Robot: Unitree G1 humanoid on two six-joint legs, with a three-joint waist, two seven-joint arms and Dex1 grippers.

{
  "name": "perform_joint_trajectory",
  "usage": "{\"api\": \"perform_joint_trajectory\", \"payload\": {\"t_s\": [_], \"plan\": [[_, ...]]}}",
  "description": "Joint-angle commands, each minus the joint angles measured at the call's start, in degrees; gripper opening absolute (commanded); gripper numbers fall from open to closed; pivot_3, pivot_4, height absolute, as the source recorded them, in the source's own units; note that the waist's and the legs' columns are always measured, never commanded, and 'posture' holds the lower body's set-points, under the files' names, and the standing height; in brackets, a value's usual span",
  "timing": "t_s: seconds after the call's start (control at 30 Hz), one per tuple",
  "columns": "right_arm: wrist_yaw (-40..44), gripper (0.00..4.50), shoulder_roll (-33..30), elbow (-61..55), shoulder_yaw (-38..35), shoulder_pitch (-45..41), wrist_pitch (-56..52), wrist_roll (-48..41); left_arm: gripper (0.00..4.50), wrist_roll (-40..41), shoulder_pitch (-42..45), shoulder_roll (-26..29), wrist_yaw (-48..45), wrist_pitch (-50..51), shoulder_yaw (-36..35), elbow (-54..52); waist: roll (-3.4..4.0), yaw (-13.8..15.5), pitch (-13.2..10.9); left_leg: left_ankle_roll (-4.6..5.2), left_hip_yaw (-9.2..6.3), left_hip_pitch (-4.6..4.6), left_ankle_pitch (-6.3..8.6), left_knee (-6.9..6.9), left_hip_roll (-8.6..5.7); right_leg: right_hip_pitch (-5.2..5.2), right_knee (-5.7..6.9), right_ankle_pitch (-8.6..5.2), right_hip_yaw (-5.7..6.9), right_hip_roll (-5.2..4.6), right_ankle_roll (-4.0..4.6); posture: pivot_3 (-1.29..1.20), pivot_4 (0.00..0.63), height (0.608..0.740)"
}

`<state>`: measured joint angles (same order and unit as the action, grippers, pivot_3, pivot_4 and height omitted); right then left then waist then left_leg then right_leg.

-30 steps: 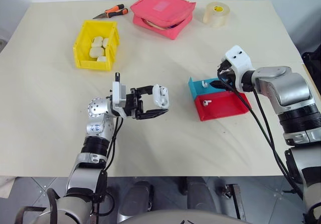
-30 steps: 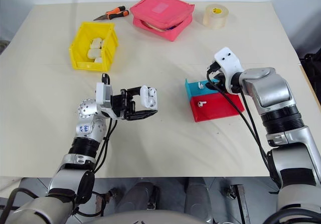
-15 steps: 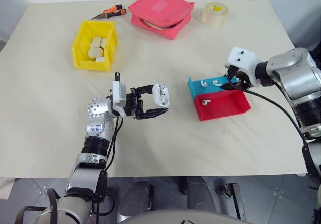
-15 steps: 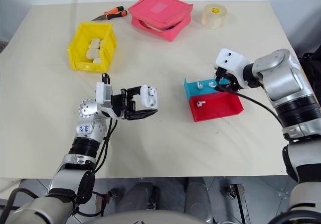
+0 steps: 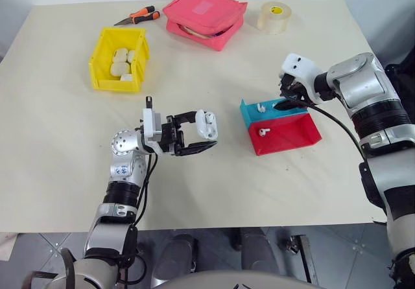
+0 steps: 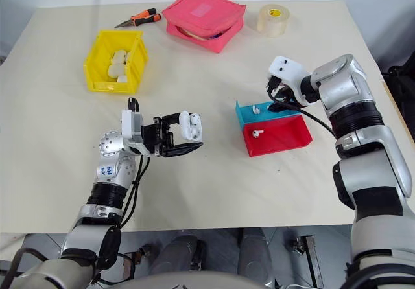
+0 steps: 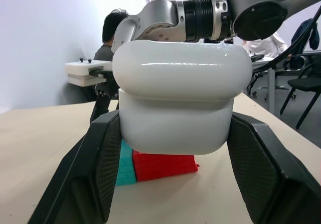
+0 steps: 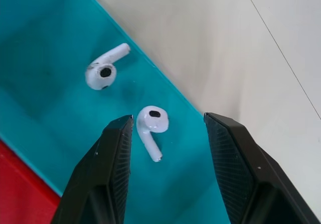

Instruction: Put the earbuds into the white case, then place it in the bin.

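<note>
My left gripper (image 5: 206, 131) is shut on the white case (image 5: 208, 124), held upright above the table with its lid open; the case (image 7: 180, 98) sits between both pads. My right gripper (image 5: 285, 105) hangs open over the blue tray (image 5: 248, 113). One of the earbuds (image 8: 150, 123) lies between its fingers (image 8: 114, 174) without touching them. A second one (image 8: 103, 71) lies beside it in the same tray. A third earbud (image 5: 263, 132) rests in the red tray (image 5: 295, 133). The yellow bin (image 5: 102, 67) stands at the far left and holds several white cases.
A pink zip pouch (image 5: 205, 15), a roll of tape (image 5: 273, 17) and an orange-handled cutter (image 5: 135, 17) lie along the table's far edge. The two trays sit side by side right of centre. People sit in the background of the left wrist view.
My right wrist has turned and its gripper is still over the blue tray, pointing steeply down. The left gripper keeps the case still.
</note>
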<state>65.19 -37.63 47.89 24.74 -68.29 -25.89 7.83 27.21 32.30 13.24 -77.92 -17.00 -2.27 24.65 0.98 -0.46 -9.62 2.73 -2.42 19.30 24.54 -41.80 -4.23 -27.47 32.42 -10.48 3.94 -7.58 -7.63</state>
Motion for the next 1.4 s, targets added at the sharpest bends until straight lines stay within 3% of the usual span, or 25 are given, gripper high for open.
{"api": "perform_joint_trajectory", "payload": {"t_s": [0.03,1.27,1.4], "plan": [[0.8,2.35,0.4,1.9,-1.0,-2.2,1.6,1.6,2.78,0.8,-0.6,0.3,0.7,0.0,-0.3,-2.7,0.00,-0.1,0.0,0.00,0.00,0.00,0.00,0.00,0.00,0.00,0.00,0.00,0.00,0.00,0.00,0.00,0.150,0.740],[1.5,2.35,5.5,10.7,-2.3,-5.8,6.0,5.3,2.78,0.7,-1.9,0.5,2.5,-0.2,-0.2,-4.1,0.03,-1.3,0.0,-0.03,-0.01,0.00,0.01,-0.01,0.00,-0.04,0.08,-0.02,0.06,-0.03,0.03,0.00,0.150,0.740],[1.9,1.14,5.3,10.6,-1.9,-5.5,6.6,5.9,2.78,0.7,-1.8,0.5,2.6,-0.3,-0.3,-4.0,0.04,-1.3,0.0,-0.03,-0.01,0.00,0.01,-0.01,0.01,-0.04,0.08,-0.02,0.07,-0.03,0.03,0.00,0.150,0.740]]}}
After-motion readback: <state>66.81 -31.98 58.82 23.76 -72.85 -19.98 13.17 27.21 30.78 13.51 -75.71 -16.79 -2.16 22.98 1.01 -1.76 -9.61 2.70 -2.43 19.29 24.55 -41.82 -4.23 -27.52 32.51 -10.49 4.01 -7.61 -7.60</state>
